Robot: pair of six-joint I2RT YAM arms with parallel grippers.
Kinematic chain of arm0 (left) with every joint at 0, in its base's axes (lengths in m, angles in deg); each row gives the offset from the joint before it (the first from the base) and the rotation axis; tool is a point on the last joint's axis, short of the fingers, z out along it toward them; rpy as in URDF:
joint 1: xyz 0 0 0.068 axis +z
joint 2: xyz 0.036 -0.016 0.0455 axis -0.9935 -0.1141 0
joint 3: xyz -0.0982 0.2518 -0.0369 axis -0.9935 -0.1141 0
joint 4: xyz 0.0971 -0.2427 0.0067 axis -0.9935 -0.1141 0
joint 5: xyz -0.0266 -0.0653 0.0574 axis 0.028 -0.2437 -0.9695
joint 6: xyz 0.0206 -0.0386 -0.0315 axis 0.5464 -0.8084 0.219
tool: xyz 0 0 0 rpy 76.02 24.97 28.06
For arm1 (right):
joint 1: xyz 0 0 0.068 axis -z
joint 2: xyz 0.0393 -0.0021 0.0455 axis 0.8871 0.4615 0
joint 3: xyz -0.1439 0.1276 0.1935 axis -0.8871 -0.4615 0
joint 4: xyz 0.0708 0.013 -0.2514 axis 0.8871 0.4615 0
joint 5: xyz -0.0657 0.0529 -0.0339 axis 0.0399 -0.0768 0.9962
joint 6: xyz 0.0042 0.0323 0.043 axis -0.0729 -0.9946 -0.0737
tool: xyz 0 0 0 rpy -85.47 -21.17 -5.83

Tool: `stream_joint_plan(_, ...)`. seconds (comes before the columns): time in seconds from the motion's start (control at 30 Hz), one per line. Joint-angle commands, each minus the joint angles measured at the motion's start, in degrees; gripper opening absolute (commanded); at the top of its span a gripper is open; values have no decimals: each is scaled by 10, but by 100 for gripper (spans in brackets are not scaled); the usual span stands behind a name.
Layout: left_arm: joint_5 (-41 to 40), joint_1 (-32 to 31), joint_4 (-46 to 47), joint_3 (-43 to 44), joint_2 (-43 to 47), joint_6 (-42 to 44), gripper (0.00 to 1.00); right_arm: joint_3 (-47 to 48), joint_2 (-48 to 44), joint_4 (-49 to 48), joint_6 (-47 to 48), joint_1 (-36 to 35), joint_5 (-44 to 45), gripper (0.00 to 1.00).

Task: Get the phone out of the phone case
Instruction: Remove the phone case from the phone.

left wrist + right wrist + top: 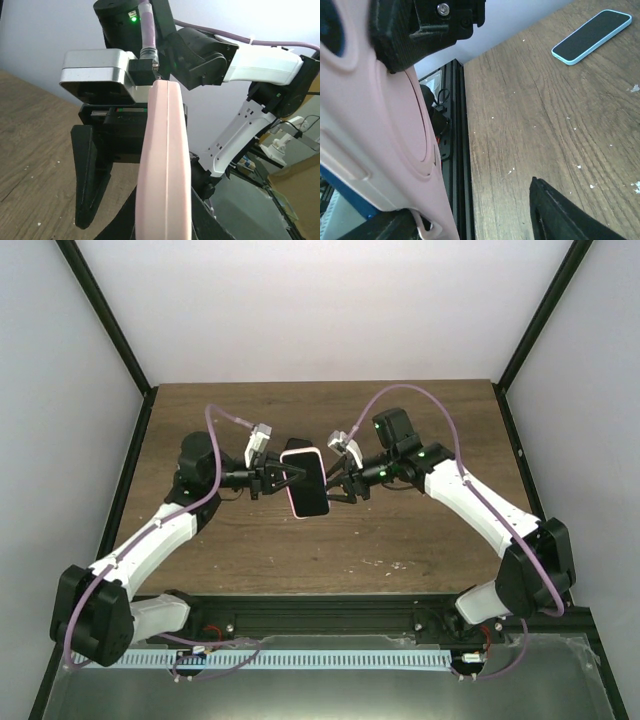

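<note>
We see white shells point(150, 535) over black joints point(95, 615), lilac cables point(146, 25) looping behind our black fingers point(560, 215), silver camera blocks point(95, 75) above them.

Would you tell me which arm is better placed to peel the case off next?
Likely right: the left pincer is shut on the case, steadying it, while the right pincer stands open at its other edge.

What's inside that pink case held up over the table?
A phone, its dark screen facing up. The pink case hides its back and edges.
</note>
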Motion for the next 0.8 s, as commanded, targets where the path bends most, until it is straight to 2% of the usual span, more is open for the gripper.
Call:
stream_joint_plan(0.0,29,-46,-162,-14,-21,28,0,92,-22,-189,-76,-5,-37,48)
stream_joint_plan(0.1,-29,-45,-186,-9,-23,35,0,87,-25,-181,-88,-5,-40,34)
stream_joint_plan(0.17,-80,-46,-202,-4,-20,28,0,80,-27,-163,-90,-5,-34,19)
stream_joint_plan(0.27,-184,-47,-227,-4,-1,20,8,56,-34,-141,-96,-4,8,4)
stream_joint_plan(0.3,-212,-47,-228,-7,7,16,16,41,-40,-138,-100,-2,28,2)
stream_joint_plan(0.37,-255,-47,-228,-14,23,16,31,9,-50,-140,-105,-1,62,1)
stream_joint_plan(0.47,-324,-47,-242,-23,49,20,44,-33,-63,-142,-121,4,110,1)
stream_joint_plan(0.67,-595,-84,-326,-42,128,62,57,-88,-91,-89,-133,6,247,1)
stream_joint_plan(0.77,-651,-99,-344,-55,155,62,57,-112,-102,-65,-166,7,328,1)
